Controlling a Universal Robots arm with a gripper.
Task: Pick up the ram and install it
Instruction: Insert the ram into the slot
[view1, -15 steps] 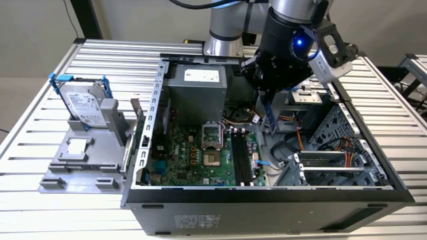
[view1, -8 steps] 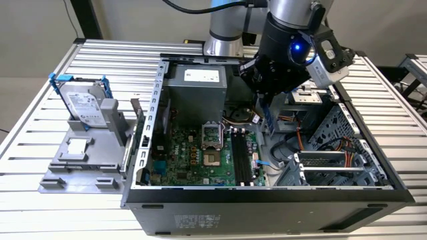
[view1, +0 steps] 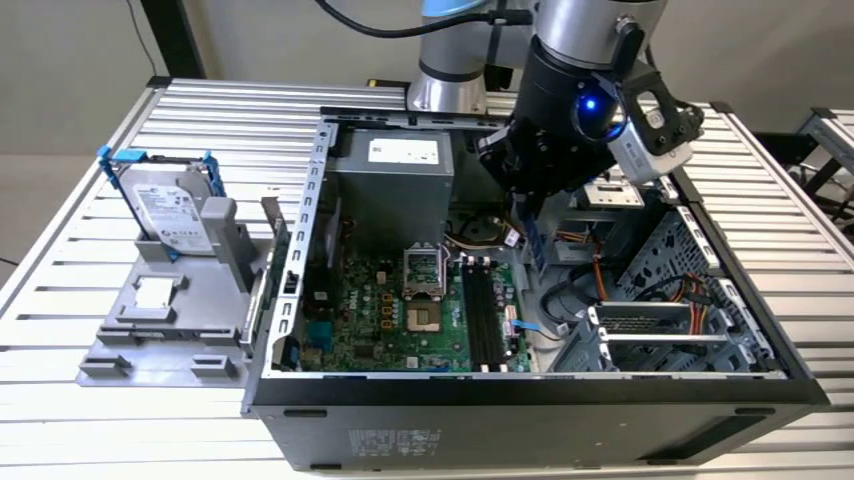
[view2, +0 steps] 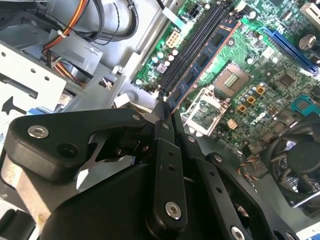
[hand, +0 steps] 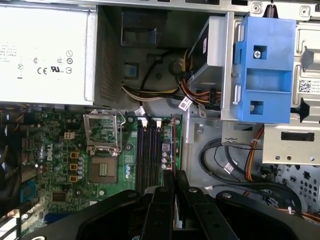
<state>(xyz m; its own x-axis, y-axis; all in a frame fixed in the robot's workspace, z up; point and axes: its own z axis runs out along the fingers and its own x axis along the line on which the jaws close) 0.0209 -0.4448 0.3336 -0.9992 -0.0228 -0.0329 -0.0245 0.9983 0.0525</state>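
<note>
**A:** How far along is the job?

**B:** The pick-up looks done. The gripper (view2: 167, 111) is clamped on the ram (view2: 205, 60). Its fingers are pinched together on one end of the stick, and the rest juts out past the tips in both wrist views.

**A:** Is it installed, then?

**B:** Not by my reading. The ram runs parallel to the black memory slots (view2: 192, 47), which lie beyond the fingertips. I judge it is held above them rather than pressed into one, though I can't tell how much gap there is. Seating it is what's left.

**A:** And the arm?

**B:** In the exterior view the arm (view1: 567, 90) reaches down into the open computer case (view1: 534, 395). The gripper points down toward the motherboard (view2: 270, 60).
</note>
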